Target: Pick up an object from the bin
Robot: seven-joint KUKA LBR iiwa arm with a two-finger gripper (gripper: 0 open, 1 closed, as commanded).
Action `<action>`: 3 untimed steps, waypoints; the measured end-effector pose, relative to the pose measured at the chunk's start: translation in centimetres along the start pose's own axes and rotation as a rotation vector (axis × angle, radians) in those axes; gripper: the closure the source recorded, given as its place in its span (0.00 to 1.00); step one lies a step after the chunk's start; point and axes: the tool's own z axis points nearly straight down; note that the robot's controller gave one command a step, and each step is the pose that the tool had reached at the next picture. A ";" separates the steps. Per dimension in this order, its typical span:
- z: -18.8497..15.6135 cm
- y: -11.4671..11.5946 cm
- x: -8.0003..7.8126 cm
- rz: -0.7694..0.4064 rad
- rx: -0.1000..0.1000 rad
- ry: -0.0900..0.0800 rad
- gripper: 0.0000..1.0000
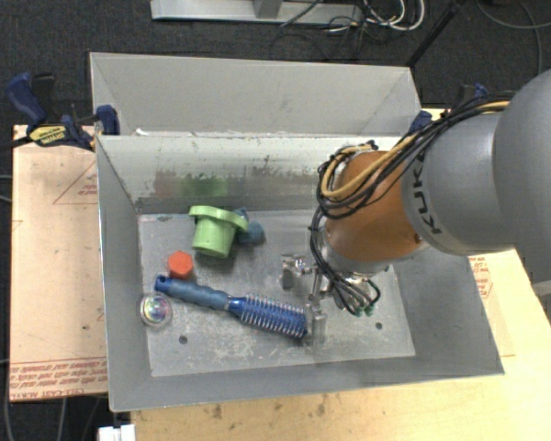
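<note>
My gripper [306,297] hangs low over the right middle of the bin floor, open, with one fingertip [295,268] toward the back and the other [318,323] toward the front. A blue brush [234,307] lies slantwise on the floor. Its bristled end [274,317] reaches right up to the front fingertip, and nothing sits between the fingers. A small orange cap [180,265] rests just behind the brush handle.
A green cup-shaped piece [212,231] lies at the back left with a small blue thing [252,232] against it. A clear shiny ball [154,310] sits near the left wall. The arm's orange cover and cables loom over the bin's right half.
</note>
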 end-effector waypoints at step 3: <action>-0.1 2.2 3.2 0.297 0.002 -0.003 0.00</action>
